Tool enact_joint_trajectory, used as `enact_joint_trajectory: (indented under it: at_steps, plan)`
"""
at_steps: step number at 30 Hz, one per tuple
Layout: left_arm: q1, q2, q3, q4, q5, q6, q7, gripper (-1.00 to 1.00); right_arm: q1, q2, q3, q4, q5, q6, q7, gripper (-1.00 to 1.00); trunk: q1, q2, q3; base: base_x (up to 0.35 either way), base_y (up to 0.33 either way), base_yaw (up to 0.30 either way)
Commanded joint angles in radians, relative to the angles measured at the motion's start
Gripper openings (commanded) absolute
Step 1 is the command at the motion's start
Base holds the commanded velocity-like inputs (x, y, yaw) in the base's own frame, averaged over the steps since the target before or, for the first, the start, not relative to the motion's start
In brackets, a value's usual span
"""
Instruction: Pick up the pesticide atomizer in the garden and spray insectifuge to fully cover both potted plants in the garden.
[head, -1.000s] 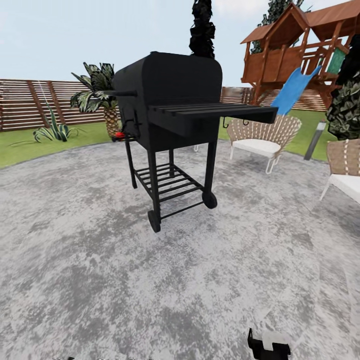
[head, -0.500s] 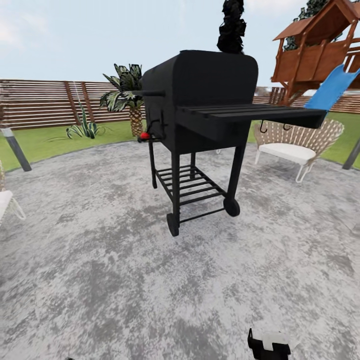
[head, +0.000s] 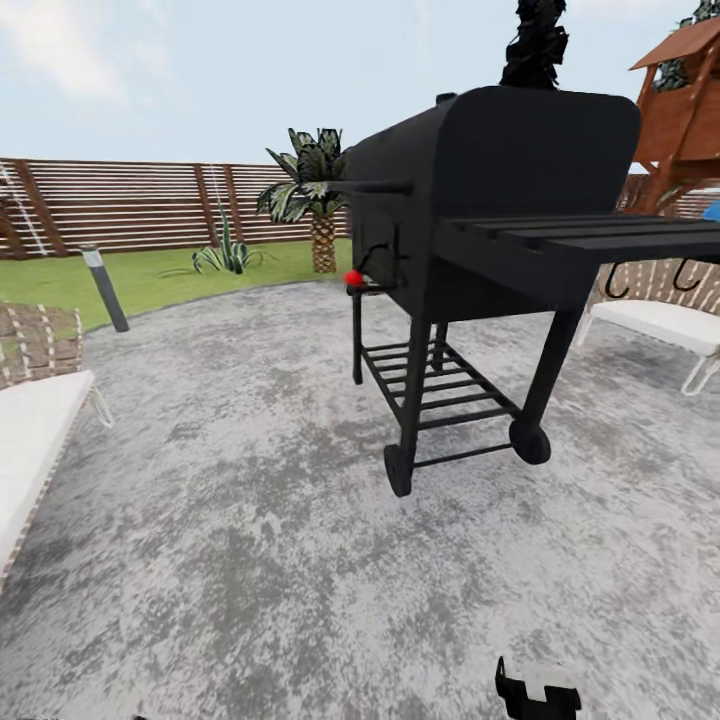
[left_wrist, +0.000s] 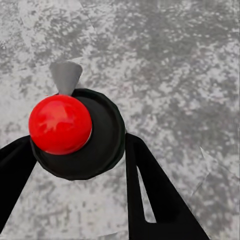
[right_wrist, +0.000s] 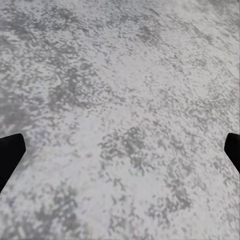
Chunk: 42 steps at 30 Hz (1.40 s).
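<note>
Grey speckled stone patio (head: 250, 560) spreads out under a big black metal grill on wheels (head: 480, 260), before a brown slatted wooden fence (head: 130, 205). No little potted plants show, so turn slowly and look. Right end effector (right_wrist: 120, 150) is spread wide, holding nothing; the left one has the spray bottle between its fingers.

Grey mottled stone patio (head: 250, 520) carries a black wheeled barbecue grill (head: 480, 270) at centre-right, a wicker chair with white cushion (head: 30, 400) at left edge, another white-cushioned chair (head: 660, 320) behind grill. Green lawn (head: 160, 280) borders the patio.
</note>
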Motion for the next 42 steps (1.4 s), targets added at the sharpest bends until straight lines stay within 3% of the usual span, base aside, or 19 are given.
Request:
enact_joint_trajectory:
  at_steps: [1,15,35,42]
  plan:
    - [-0.001,0.0,0.009,0.001,-0.001,-0.003,-0.009,-1.0,-0.001,0.0,-0.008,0.001,0.011,-0.003,-0.004,1.0,0.0,0.0,-0.001,0.232,0.243,0.28]
    - [-0.001,0.0,0.01,0.0,-0.001,-0.003,-0.008,-1.0,-0.001,0.0,-0.008,0.001,0.011,-0.003,-0.004,1.0,0.0,0.0,-0.001,0.267,0.211,0.28]
    - [-0.001,0.001,0.011,0.002,-0.001,-0.003,-0.008,-1.0,0.0,0.005,-0.007,0.002,0.012,-0.003,-0.002,1.0,0.0,0.0,-0.001,0.318,0.078,0.28]
    - [-0.001,0.001,0.01,0.002,-0.001,-0.003,-0.01,-1.0,0.0,0.002,-0.007,0.002,0.014,-0.001,0.0,1.0,0.0,0.0,-0.001,0.335,0.008,0.032]
